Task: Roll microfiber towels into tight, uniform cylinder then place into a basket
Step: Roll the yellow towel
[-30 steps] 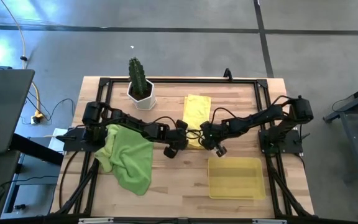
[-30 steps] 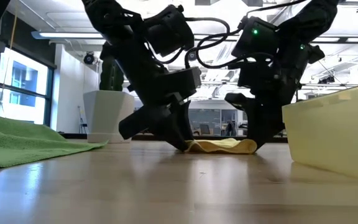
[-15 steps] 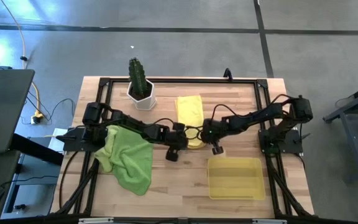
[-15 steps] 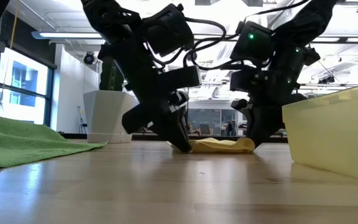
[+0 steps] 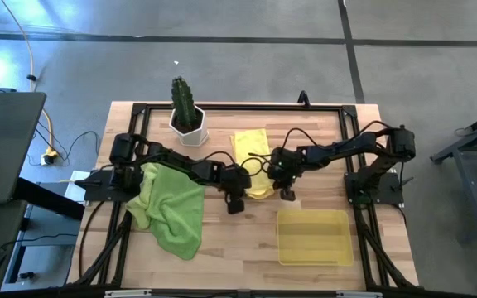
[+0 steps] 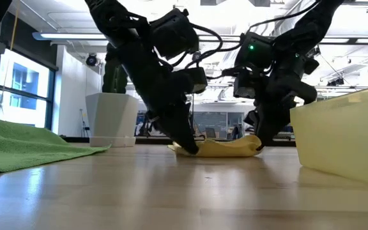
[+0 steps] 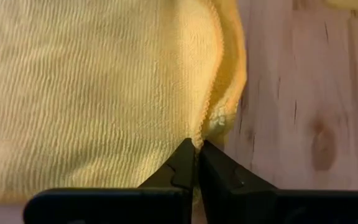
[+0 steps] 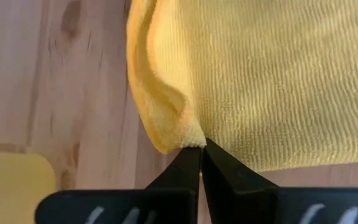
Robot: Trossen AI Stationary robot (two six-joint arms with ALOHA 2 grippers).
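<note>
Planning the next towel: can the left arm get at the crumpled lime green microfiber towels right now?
Probably not yet: the left gripper is shut on the yellow towel. The crumpled lime green microfiber towels lie uncovered beside that arm, so nothing else blocks them.

Ribbed, fuzzy yellow cloth towel (image 7: 98, 81) lies on smooth, matt wooden table (image 7: 303, 93).

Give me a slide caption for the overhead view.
Both end effectors, left and right, pinch the yellow towel's near corners beside the empty basket.
</note>
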